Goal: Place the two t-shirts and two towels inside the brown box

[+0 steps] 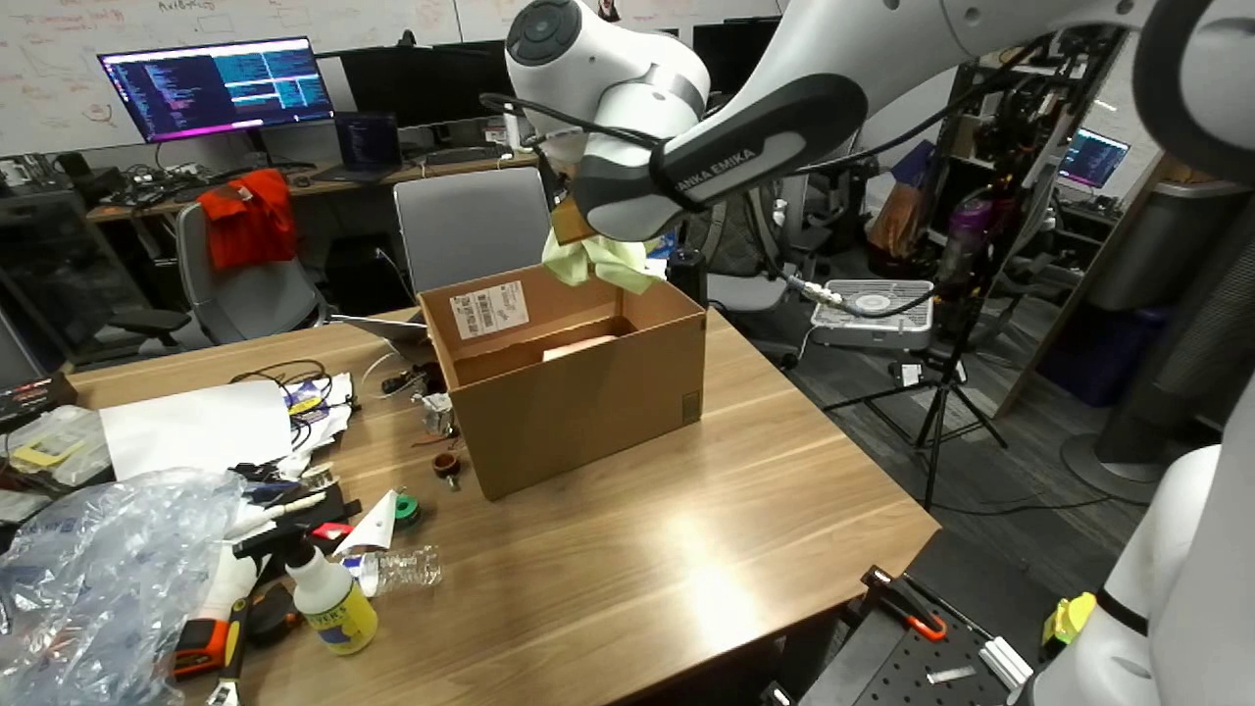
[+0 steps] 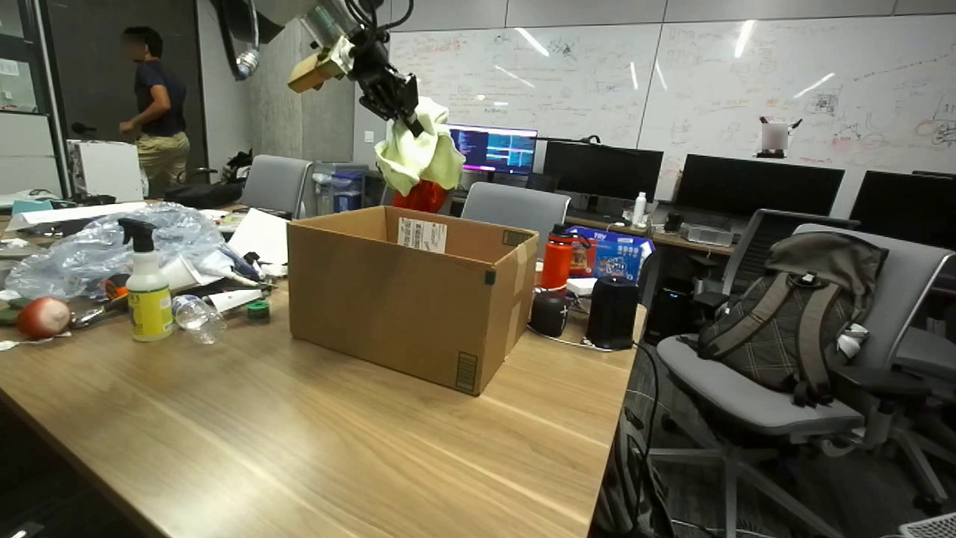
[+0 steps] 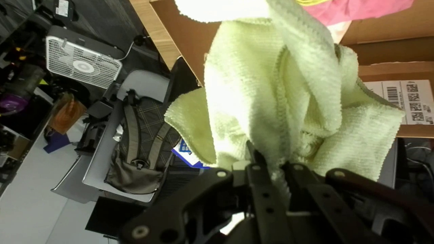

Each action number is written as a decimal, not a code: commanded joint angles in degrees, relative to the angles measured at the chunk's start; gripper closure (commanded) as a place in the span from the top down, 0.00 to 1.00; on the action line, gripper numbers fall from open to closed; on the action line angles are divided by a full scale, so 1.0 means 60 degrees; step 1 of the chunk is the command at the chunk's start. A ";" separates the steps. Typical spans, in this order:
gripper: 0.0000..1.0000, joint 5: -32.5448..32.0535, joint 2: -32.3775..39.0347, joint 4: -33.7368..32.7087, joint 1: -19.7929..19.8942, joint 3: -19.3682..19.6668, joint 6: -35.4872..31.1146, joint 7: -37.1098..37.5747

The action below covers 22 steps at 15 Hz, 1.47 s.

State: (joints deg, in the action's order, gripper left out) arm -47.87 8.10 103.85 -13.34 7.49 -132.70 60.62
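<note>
The yellow-green towel (image 1: pixel 608 265) hangs crumpled from my gripper in both exterior views (image 2: pixel 422 157). My gripper (image 2: pixel 413 125) is shut on it; the towel (image 3: pixel 244 88) shows pinched between the fingers (image 3: pixel 270 162) in the wrist view. It hangs over the open brown box (image 1: pixel 588 407), which stands on the table (image 2: pixel 336 448) with its white label on an inner wall. Inside the box, the bright pink t-shirt (image 3: pixel 362 12) and a bit of pale peach cloth (image 3: pixel 339 31) show in the wrist view. A pale cloth (image 1: pixel 578 347) also shows inside. I cannot make out the cream-white towel.
A spray bottle (image 1: pixel 338 613), a clear plastic bag (image 1: pixel 118 579) and loose tools lie on one side of the box. Black speakers (image 2: pixel 614 314) and a red bottle (image 2: pixel 556 261) stand close to the box. Chairs (image 1: pixel 471 221) stand around the table.
</note>
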 commanded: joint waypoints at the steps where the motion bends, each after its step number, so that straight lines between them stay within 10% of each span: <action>1: 0.02 0.1238 0.1057 -0.1692 0.0761 -0.0715 0.0116 -0.1447; 7: 0.03 0.3914 0.2586 -0.3954 0.0918 -0.0980 0.1168 -0.4056; 15: 0.04 0.4686 0.3964 -0.6336 0.0760 -0.0682 0.2960 -0.4972; 17: 0.36 0.4805 0.4155 -0.6691 0.0777 -0.0677 0.3204 -0.5199; 22: 0.75 0.4588 0.4305 -0.6976 0.0869 -0.0829 0.3545 -0.5369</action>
State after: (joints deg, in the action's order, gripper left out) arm -20.85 32.51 65.70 -8.32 2.82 -113.70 30.39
